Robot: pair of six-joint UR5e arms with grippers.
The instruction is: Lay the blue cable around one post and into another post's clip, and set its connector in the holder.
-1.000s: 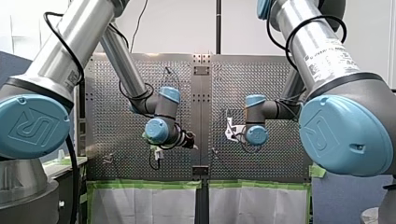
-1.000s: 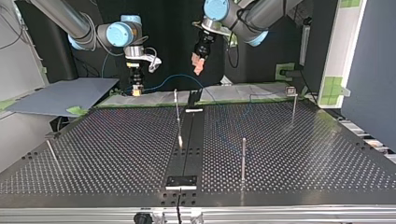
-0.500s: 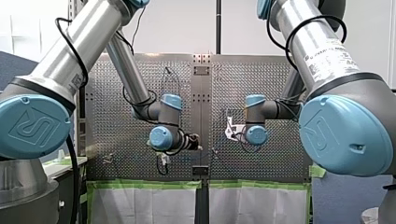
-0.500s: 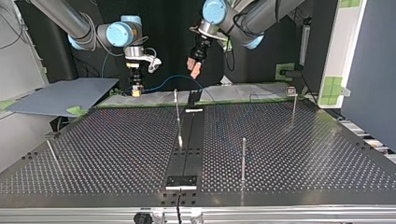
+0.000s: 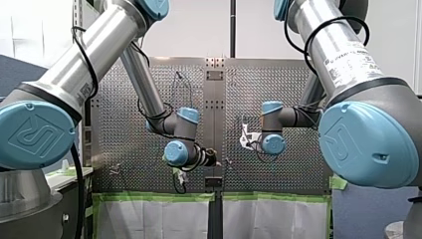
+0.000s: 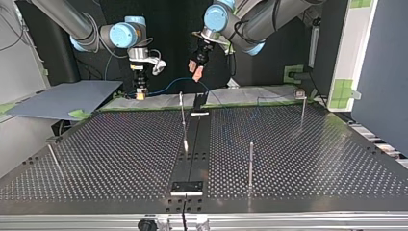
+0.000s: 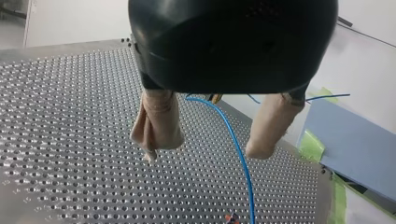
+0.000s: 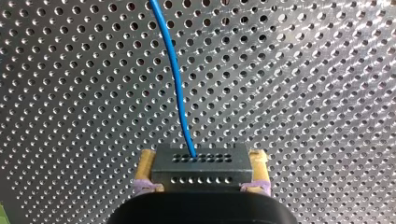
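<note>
Holding the released left tool (image 7: 204, 151) astride the blue cable (image 7: 236, 144), stretching lengthwise from the connector (image 8: 201, 175) clenched in the right tool (image 8: 202, 164)

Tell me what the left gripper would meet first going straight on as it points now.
Likely the blue cable, running ahead between the open fingers of the left gripper; beyond it lies the perforated table. Depth is unclear.

- Thin blue cable (image 8: 173, 70): leaves the connector's holed face and arcs in the air beyond the perforated table's (image 6: 120, 144) far edge in the top view.
- Grey metal connector block (image 8: 201, 167): level, pinched between my right gripper's (image 8: 201, 161) yellow pads.
- Slim upright metal posts (image 6: 250, 161): on the table, well apart from the cable.
</note>
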